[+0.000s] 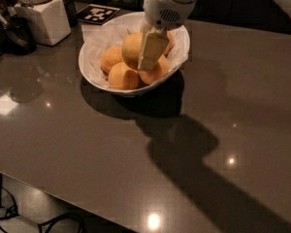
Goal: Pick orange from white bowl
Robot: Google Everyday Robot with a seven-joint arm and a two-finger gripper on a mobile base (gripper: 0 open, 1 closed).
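Observation:
The white bowl [180,57], lined with crumpled white paper, stands at the back middle of the dark table. Several pale oranges lie in it. One orange [129,46] is held highest, in my gripper, over the middle of the bowl; others lie at the left [110,59], the front [122,77] and the right front [157,72]. My gripper [150,57] reaches down into the bowl from above, closed on the highest orange and over the right front one. Its white wrist [167,6] hides the back of the bowl.
A white square-based jar [44,18] stands at the back left, with a dark object [19,33] beside it. A black-and-white marker card [98,13] lies behind the bowl. The table's front edge [63,193] runs along the lower left, with cables on the floor below.

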